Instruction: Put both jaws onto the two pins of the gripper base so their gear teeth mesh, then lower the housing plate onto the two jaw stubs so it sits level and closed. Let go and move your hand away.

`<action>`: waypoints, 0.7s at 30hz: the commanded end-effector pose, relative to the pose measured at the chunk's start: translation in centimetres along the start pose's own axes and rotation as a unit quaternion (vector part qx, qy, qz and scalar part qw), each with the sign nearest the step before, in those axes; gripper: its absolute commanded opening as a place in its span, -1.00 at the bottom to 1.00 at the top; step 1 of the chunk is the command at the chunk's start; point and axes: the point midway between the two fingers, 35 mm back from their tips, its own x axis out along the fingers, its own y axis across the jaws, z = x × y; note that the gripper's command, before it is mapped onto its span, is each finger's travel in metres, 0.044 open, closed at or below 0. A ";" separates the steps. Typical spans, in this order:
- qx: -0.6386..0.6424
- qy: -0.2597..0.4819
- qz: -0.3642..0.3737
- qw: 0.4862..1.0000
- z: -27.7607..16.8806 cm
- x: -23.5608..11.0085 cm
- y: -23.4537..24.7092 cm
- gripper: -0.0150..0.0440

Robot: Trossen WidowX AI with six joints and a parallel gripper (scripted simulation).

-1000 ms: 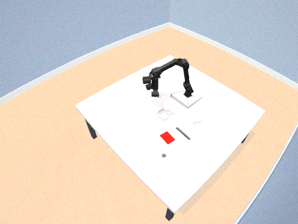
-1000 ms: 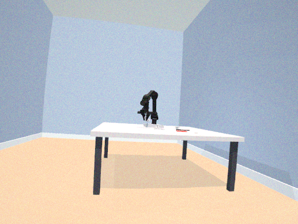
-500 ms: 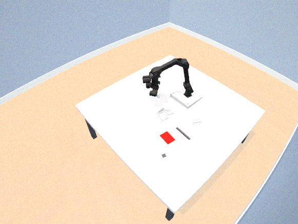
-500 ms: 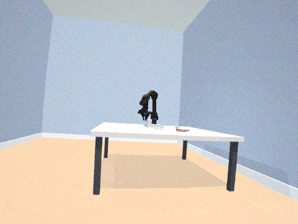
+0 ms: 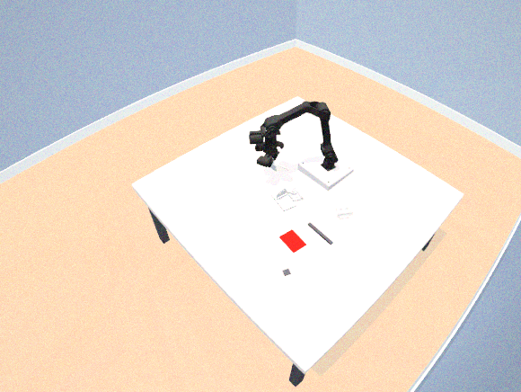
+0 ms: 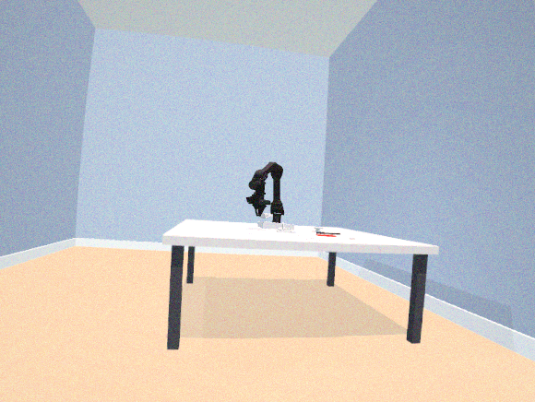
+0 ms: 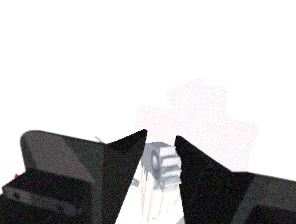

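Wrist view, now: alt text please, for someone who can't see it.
A pale toothed jaw with a round hole is gripped between the gripper's two black fingers. Behind it the background is nearly all white, with faint pinkish shadows at right and a speck of red at the left edge.

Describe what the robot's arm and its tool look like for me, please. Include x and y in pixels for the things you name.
The arm [image 5: 289, 116] [image 6: 277, 186] is black all over, built of slim straight links with chunky, rounded joint housings. The tool [image 7: 160, 136] is dark too, with two wedge-shaped fingers narrowing to pointed tips and bulkier dark grey blocks behind them. I can't make out any cable or lettering.
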 end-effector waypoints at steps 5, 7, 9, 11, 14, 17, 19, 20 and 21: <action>0.095 -0.002 -0.002 0.995 0.4 0.0 -0.6 -0.37; 0.117 -0.002 -0.002 0.993 0.5 0.0 -0.7 -0.37; 0.139 -0.002 -0.002 0.990 0.6 0.0 -0.9 -0.37; 0.160 -0.002 -0.002 0.987 0.6 0.0 -1.0 -0.37; 0.192 -0.002 -0.002 0.981 0.8 0.0 -1.2 -0.37; 0.224 -0.002 -0.002 0.974 0.9 0.0 -1.4 -0.37; 0.244 -0.002 -0.002 0.970 1.0 0.0 -1.5 -0.37; 0.249 -0.002 -0.002 0.968 1.0 0.0 -1.5 -0.37; 0.251 -0.002 -0.002 0.968 1.0 0.0 -1.5 -0.37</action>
